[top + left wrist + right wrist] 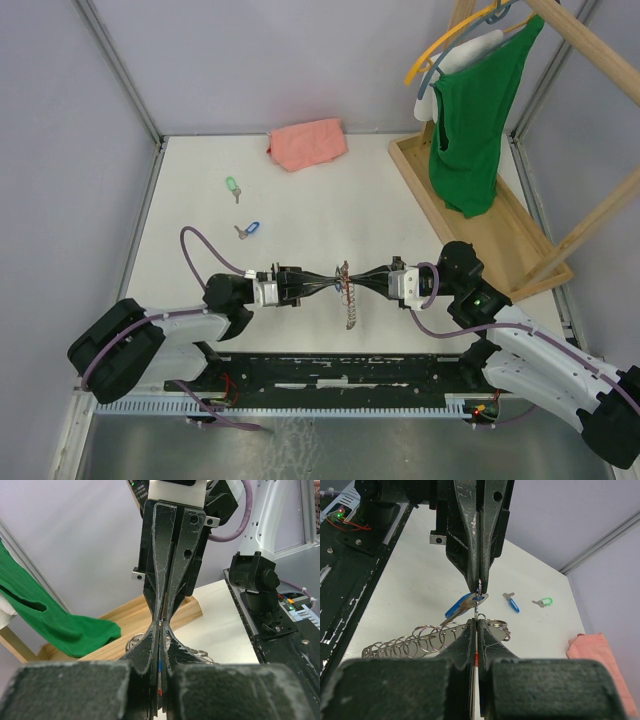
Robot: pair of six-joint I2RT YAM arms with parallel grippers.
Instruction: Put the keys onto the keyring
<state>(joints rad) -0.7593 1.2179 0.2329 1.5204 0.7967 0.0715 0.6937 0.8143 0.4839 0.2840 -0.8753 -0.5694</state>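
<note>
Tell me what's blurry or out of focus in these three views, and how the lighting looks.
Top external view: soft, even light, faint shadows, no glare. Left wrist view: the left gripper blurs near the lens at its black finger bases. Right wrist view: the right gripper blurs likewise; the blue-capped silver key is crisp.

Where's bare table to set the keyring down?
Bare: mid-table between pink cloth and the meeting left gripper and right gripper; also right of that, up to the wooden rack base. Crowded: green key and blue key at left; both grippers shut on the keyring near centre.
</note>
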